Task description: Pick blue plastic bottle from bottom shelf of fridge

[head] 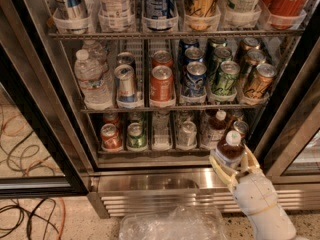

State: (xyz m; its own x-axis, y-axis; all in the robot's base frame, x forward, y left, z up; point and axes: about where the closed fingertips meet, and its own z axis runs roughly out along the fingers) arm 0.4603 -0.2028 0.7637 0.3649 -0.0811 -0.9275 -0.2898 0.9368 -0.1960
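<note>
The blue plastic bottle [230, 147] is small, with a white cap and dark reddish-brown contents. It stands upright between the fingers [220, 168] of my gripper [235, 165], which is shut on its lower body. The gripper holds it at the front right edge of the bottom shelf [150, 153] of the fridge [50, 114], in front of the rack's lip and above the stainless steel base. My white arm comes up from the lower right corner.
A second similar bottle [218, 125] stands on the bottom shelf just behind. A red can [111, 137], a green can [136, 136] and a silver can [187, 133] stand in lanes to the left. The water bottle [91, 79] and cans fill the middle rack. The door frame [292, 129] is close on the right. Crumpled plastic [170, 225] and cables [30, 214] lie on the floor.
</note>
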